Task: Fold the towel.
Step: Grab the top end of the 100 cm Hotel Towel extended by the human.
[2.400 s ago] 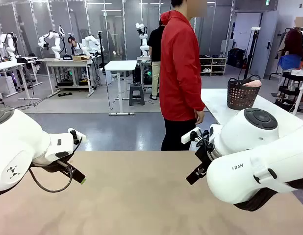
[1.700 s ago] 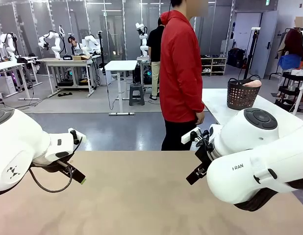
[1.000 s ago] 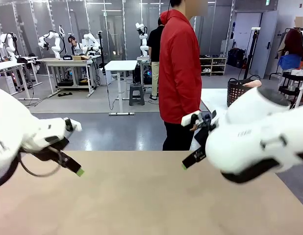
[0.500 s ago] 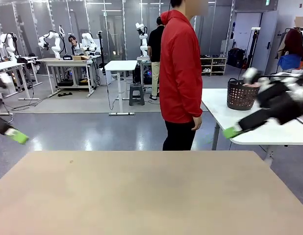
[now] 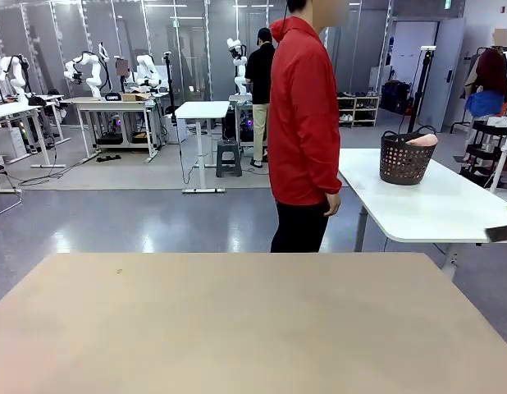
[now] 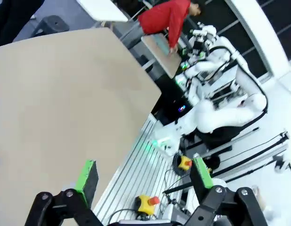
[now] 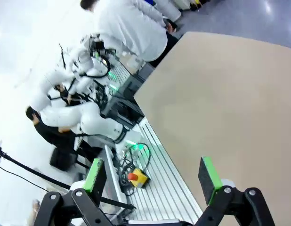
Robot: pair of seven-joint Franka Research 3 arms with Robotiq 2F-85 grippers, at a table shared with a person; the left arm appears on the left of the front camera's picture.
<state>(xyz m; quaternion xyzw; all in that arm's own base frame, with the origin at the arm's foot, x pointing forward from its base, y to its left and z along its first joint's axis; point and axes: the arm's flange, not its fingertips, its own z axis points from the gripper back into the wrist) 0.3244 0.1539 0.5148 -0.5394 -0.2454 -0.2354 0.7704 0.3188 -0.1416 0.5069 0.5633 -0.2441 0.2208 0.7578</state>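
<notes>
Across the lower half of the front view, the tan rectangular worktop (image 5: 237, 328) has been vacated: both white arms have swung out sideways, and the left pincer (image 6: 144, 175) and right pincer (image 7: 151, 178) gape wide, holding nothing. Folding has likely not begun. Beyond the far edge stands a person in a red jacket (image 5: 303, 123). Farther, upper right, the salmon-pink terry towel (image 5: 422, 139) sits bunched in a dark woven basket (image 5: 401, 164) on a white worktop (image 5: 417, 205), only a small mound above the rim.

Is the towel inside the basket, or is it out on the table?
Inside: the pink towel sits bunched in the dark basket, showing above its rim.
</notes>
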